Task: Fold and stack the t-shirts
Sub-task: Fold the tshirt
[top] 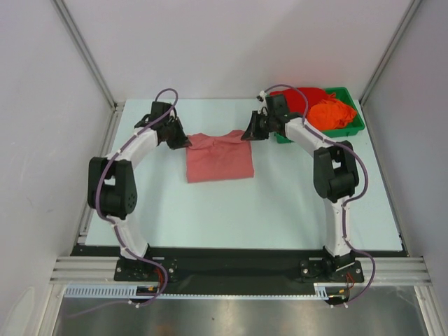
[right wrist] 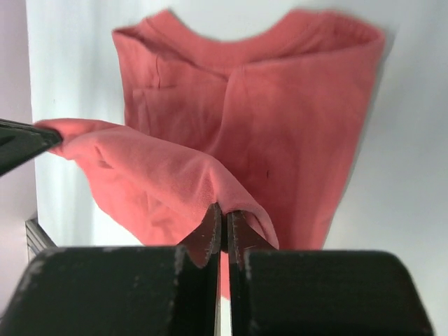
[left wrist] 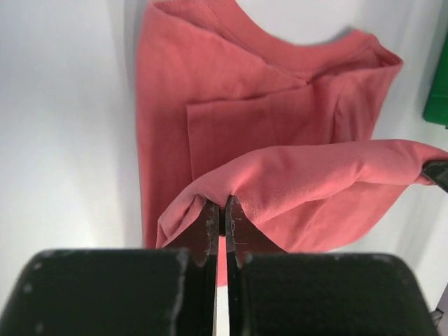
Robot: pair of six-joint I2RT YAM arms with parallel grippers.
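A salmon t-shirt (top: 219, 159) lies partly folded in the middle of the table. My left gripper (top: 185, 143) is shut on its far left corner and my right gripper (top: 249, 134) is shut on its far right corner. In the left wrist view the jaws (left wrist: 222, 204) pinch a raised fold of the salmon t-shirt (left wrist: 266, 119), and the cloth edge stretches across to the other gripper's fingertip (left wrist: 437, 172). The right wrist view shows the same grip (right wrist: 224, 211) on the salmon cloth (right wrist: 294, 119). A bright red t-shirt (top: 301, 98) and an orange t-shirt (top: 332, 112) lie bunched in the tray.
A green plastic tray (top: 348, 132) stands at the back right of the table, just behind my right arm; its corner (left wrist: 438, 98) shows in the left wrist view. White walls and aluminium posts close in the table on three sides.
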